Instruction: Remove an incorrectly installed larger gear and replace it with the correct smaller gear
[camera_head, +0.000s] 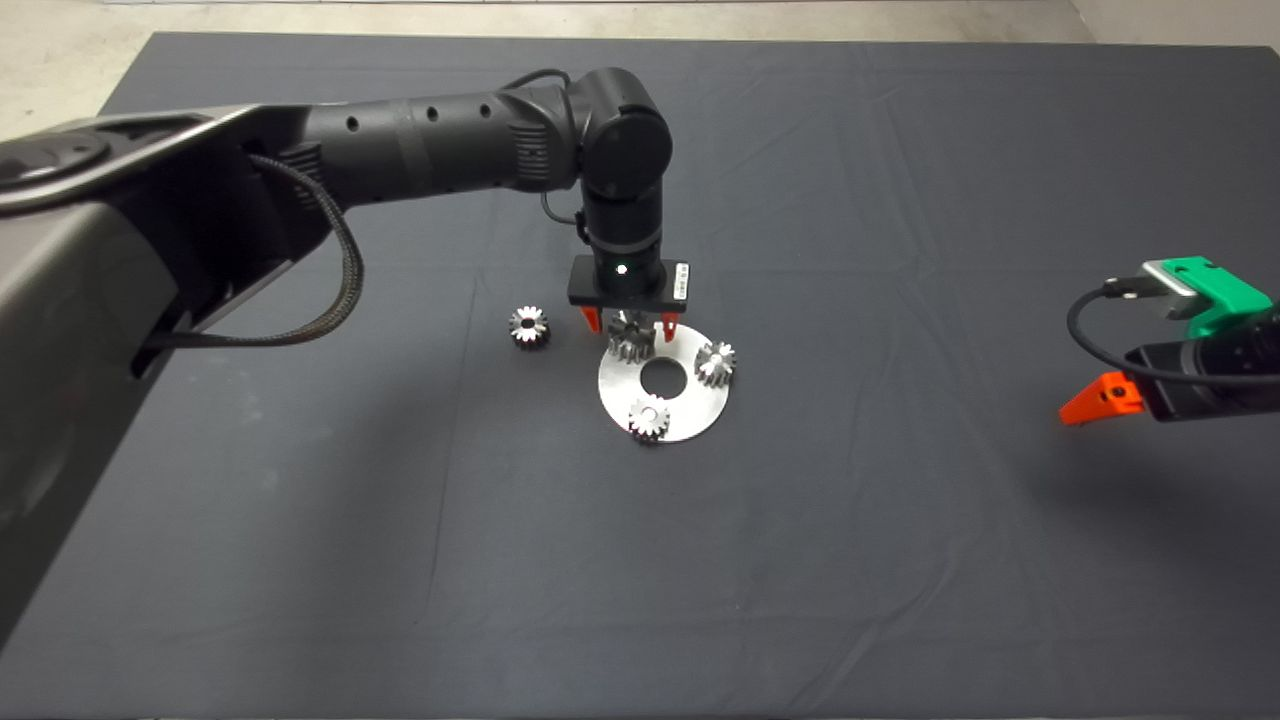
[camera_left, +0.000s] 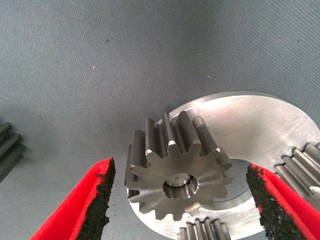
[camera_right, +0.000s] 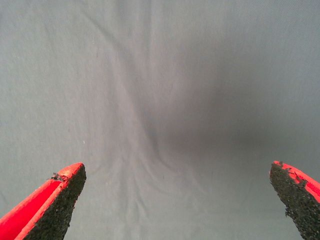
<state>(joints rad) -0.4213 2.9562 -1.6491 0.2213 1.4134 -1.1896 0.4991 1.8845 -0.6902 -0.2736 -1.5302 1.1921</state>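
Note:
A round steel plate (camera_head: 692, 398) (camera_left: 250, 120) lies mid-mat with three gears standing on it. The larger gear (camera_head: 631, 341) (camera_left: 175, 172) stands at the plate's far left rim. My left gripper (camera_head: 631, 324) (camera_left: 180, 170) hangs straight over it, open, one red finger on each side with a small gap to the teeth. The smaller gear (camera_head: 528, 326) (camera_left: 7, 150) lies loose on the mat just left of the plate. My right gripper (camera_head: 1092, 400) (camera_right: 177, 172) waits open above bare mat at the right edge.
Two more small gears (camera_head: 715, 362) (camera_head: 648, 417) stand on the plate's right and near rim, close to the left gripper's fingers. The plate has a round centre hole (camera_head: 661, 376). Dark mat stretches all around; pale floor shows beyond its far edge.

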